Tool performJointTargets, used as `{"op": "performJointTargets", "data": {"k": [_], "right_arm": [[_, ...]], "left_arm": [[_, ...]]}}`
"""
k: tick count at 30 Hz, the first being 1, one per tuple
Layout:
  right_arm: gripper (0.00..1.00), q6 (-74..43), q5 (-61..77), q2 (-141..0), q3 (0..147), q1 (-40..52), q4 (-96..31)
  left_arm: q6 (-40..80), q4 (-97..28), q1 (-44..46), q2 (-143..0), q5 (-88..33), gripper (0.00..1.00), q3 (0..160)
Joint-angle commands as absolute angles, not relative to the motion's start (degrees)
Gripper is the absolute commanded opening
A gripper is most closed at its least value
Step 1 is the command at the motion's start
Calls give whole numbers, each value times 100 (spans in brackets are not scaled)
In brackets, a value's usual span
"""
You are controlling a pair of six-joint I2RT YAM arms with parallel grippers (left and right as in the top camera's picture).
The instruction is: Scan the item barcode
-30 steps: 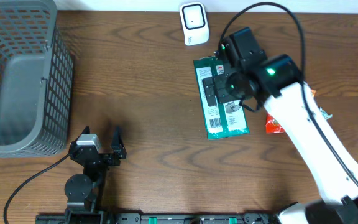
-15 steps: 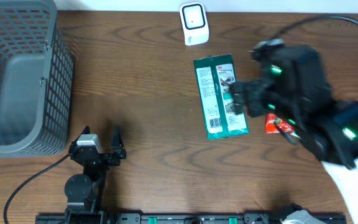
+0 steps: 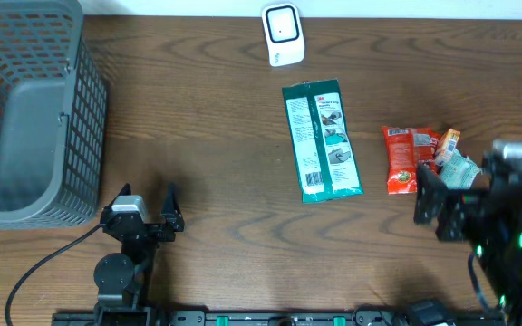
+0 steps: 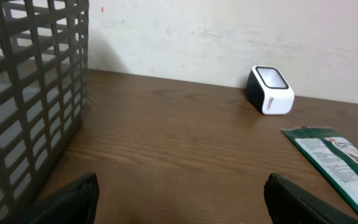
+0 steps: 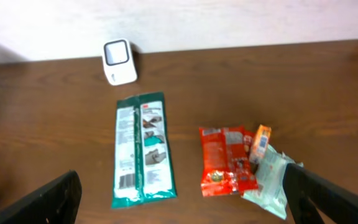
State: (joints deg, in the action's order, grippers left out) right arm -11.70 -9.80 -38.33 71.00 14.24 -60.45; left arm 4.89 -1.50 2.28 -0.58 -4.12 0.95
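Green pack [image 3: 322, 140] lies flat near the scanner [image 3: 282, 34], not held up to it, so I reckon the scan's all left to do. My left gripper [image 3: 148, 196] and right gripper [image 3: 435, 206] both sit jaws apart, empty.

— What kind of place am I looking at?
— A pretend shop counter, I think. I see a wood table [image 3: 198, 118] by a white wall [image 4: 229, 31], a grey shopping basket [image 3: 25, 109], a small white scanner [image 3: 282, 34] and packs of goods [image 3: 321, 140].
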Motion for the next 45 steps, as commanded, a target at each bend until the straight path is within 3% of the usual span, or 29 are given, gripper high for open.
{"op": "performJointTargets", "data": {"k": [1, 10, 18, 28, 40, 45], "right_arm": [[99, -1111, -1000, -3085, 6195, 1199, -5743], [99, -1111, -683, -1114, 3938, 716, -4075], [99, -1111, -152, -104, 2314, 292, -1476], [99, -1111, -95, -32, 1041, 244, 1297], [99, -1221, -89, -30, 60, 246, 1610], [99, -1216, -32, -30, 27, 246, 631]], "left_arm": [[429, -366, 211, -23, -493, 86, 23], [429, -366, 211, -23, -493, 86, 23], [429, -366, 211, -23, -493, 86, 23], [429, -366, 211, -23, -493, 86, 23], [429, -366, 211, -23, -493, 86, 23], [429, -366, 211, -23, -493, 86, 23]]}}
